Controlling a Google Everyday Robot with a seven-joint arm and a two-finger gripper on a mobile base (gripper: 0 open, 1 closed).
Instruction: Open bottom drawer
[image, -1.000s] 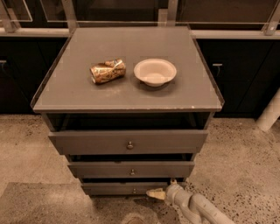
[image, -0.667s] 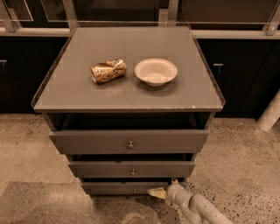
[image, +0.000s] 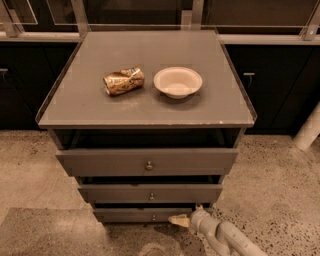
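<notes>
Got my gripper (image: 179, 220) down near the floor, right at the bottom drawer (image: 125, 215), just right of its tiny knob (image: 153, 217). It's open. Drawer looks basically shut to me, so the actual pull isn't done yet.

high front view onto cabinet (image: 215, 107), claw (image: 176, 220) bottom-right
</notes>
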